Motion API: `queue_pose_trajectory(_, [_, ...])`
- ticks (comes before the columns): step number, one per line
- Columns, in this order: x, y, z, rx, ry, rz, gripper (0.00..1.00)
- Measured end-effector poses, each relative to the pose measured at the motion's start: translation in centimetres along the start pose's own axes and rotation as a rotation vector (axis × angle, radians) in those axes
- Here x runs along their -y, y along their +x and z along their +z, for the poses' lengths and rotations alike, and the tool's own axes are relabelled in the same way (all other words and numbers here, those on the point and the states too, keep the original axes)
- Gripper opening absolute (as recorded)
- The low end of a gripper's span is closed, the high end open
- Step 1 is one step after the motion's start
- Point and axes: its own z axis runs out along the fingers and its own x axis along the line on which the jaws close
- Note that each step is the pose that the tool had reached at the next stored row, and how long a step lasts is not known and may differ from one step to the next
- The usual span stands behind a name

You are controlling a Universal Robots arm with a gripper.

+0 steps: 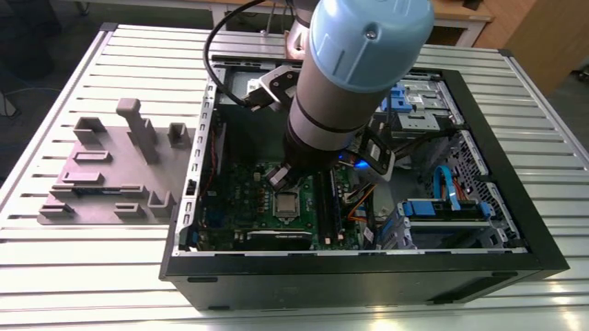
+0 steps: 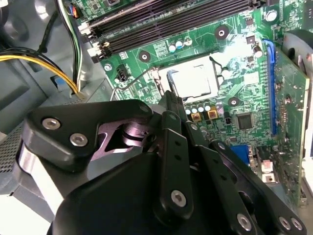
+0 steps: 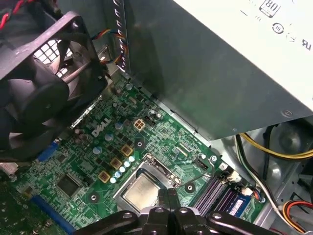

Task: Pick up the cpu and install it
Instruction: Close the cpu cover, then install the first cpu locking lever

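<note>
Exterior view: cpu [image 1: 286,203] in socket just below gripper [image 1: 280,181]

cpu [image 3: 141,192] seated in socket | pincer [image 3: 169,197] just above it | fan [image 3: 36,93] nearby

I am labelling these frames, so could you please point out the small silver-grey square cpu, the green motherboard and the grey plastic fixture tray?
small silver-grey square cpu [image 3: 143,191]: first wrist view, metal top in its socket.
green motherboard [image 2: 247,95]: second wrist view, bare board beside the socket.
grey plastic fixture tray [image 1: 106,169]: exterior view, flat base.
</note>
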Motion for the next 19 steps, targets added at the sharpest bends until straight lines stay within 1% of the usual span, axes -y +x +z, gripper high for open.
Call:
queue_pose_trajectory(2, [0.00, 0.00, 0.00, -0.0028, 0.0035, 0.000, 0.11])
queue_pose_trajectory(12, [0.04, -0.06, -0.01, -0.0031, 0.0039, 0.000, 0.11])
queue_pose_trajectory(16, [0.43, -0.54, -0.04, -0.0031, 0.0038, 0.000, 0.11])
queue_pose_trajectory(19, [0.98, -1.21, -0.10, -0.0031, 0.0038, 0.000, 0.11])
